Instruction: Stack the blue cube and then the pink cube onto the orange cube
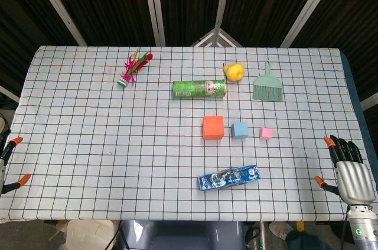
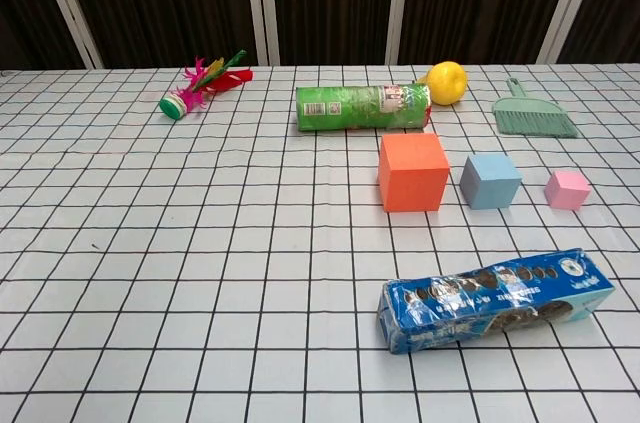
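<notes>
On the table (image 1: 88, 143), mid-right: orange cube (image 1: 213, 127), blue cube (image 1: 240, 129), pink cube (image 1: 266, 133) in one row, apart, none stacked.
Nearer hand: right hand (image 1: 349, 167) at right table edge; blue cube lies left and slightly farther out from its fingers (image 1: 341, 147).
Right fingers: spread, holding nothing.
Left hand (image 1: 7, 164): only fingertips show at left edge, open, holding nothing.
Axis: cubes, no long axis; faces square to grid.
Material: matte, flat-faced, look like foam or plastic; sizes step down orange to pink.
Obstacle: glossy biscuit pack (image 1: 228, 177) between cubes and near edge.
</notes>
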You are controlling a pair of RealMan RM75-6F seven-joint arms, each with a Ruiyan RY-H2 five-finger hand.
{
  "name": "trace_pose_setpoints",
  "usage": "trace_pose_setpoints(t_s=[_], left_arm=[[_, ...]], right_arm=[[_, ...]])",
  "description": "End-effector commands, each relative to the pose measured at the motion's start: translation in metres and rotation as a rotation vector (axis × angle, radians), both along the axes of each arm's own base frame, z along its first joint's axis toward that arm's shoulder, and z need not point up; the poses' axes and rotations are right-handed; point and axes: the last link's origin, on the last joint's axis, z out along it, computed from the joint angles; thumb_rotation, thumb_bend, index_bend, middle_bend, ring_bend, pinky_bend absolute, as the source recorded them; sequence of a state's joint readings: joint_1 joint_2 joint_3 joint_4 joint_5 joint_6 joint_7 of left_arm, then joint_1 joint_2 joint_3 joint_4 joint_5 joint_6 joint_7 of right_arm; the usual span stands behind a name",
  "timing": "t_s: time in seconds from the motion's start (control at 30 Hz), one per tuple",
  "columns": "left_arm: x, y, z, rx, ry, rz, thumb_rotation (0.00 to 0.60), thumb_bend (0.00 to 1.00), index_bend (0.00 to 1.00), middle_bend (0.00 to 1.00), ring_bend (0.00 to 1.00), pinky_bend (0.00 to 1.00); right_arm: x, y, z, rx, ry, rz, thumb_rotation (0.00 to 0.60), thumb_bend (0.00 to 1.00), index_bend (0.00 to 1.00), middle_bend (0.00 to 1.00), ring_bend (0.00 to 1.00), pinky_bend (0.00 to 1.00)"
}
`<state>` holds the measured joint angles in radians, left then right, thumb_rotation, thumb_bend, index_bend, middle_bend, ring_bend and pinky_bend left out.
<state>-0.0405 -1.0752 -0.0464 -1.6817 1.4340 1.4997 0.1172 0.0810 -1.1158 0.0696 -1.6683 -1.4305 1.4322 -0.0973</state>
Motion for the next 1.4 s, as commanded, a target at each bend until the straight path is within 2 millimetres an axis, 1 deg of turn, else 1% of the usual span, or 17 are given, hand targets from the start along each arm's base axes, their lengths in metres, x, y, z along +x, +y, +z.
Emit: trace_pose_setpoints(t_s=[0.03, 0.47, 0.83, 0.9, 1.0, 1.07, 1.1, 1.23, 1.3, 1.4], left_arm=[[0.0, 0.0, 0.0, 0.001, 0.002, 0.001, 0.6, 0.2, 0.16, 0.0, 0.0, 0.02], [0.002, -0.001, -0.001, 0.007, 0.008, -0.006, 0.6, 0.2, 0.16, 0.0, 0.0, 0.02], [0.004, -0.003, -0.003, 0.004, 0.009, -0.01, 0.6, 0.2, 0.16, 0.0, 0.0, 0.02], [0.003, -0.002, -0.003, 0.001, 0.011, -0.004, 0.6, 0.2, 0.16, 0.0, 0.0, 0.02], [0.002, -0.001, -0.003, 0.0, 0.01, 0.002, 0.6, 0.2, 0.16, 0.0, 0.0, 0.02], [0.001, -0.001, -0.003, 0.0, 0.009, 0.011, 0.6, 0.2, 0.16, 0.0, 0.0, 0.02], [0.0, -0.001, -0.003, 0.001, 0.008, 0.014, 0.6, 0.2, 0.16, 0.0, 0.0, 0.02], [-0.001, 0.001, -0.004, -0.002, 0.007, 0.031, 0.6, 0.2, 0.16, 0.0, 0.0, 0.02], [-0.001, 0.001, -0.004, 0.0, 0.009, 0.031, 0.6, 0.2, 0.16, 0.0, 0.0, 0.02], [-0.001, 0.001, -0.004, 0.006, 0.014, 0.029, 0.6, 0.2, 0.16, 0.0, 0.0, 0.02]], right_arm=[[0.0, 0.0, 0.0, 0.001, 0.001, -0.003, 0.6, 0.24, 0.01, 0.08, 0.06, 0.06], [-0.001, -0.001, -0.001, 0.01, 0.001, -0.008, 0.6, 0.24, 0.01, 0.08, 0.06, 0.06], [-0.001, -0.004, -0.006, 0.036, 0.006, -0.008, 0.6, 0.24, 0.01, 0.08, 0.06, 0.06], [0.0, -0.005, -0.008, 0.035, 0.003, -0.001, 0.6, 0.24, 0.01, 0.08, 0.06, 0.06], [0.007, -0.008, -0.012, 0.032, -0.03, 0.04, 0.6, 0.24, 0.03, 0.08, 0.07, 0.06], [0.014, -0.015, -0.017, 0.051, -0.049, 0.073, 0.6, 0.24, 0.07, 0.08, 0.08, 0.06], [0.019, -0.022, -0.019, 0.064, -0.056, 0.09, 0.6, 0.24, 0.08, 0.08, 0.08, 0.06], [0.05, -0.06, -0.027, 0.115, -0.077, 0.15, 0.6, 0.24, 0.08, 0.08, 0.08, 0.06], [0.069, -0.079, -0.032, 0.147, -0.066, 0.17, 0.6, 0.24, 0.08, 0.08, 0.08, 0.06], [0.093, -0.099, -0.047, 0.234, -0.052, 0.157, 0.6, 0.24, 0.08, 0.08, 0.08, 0.06]])
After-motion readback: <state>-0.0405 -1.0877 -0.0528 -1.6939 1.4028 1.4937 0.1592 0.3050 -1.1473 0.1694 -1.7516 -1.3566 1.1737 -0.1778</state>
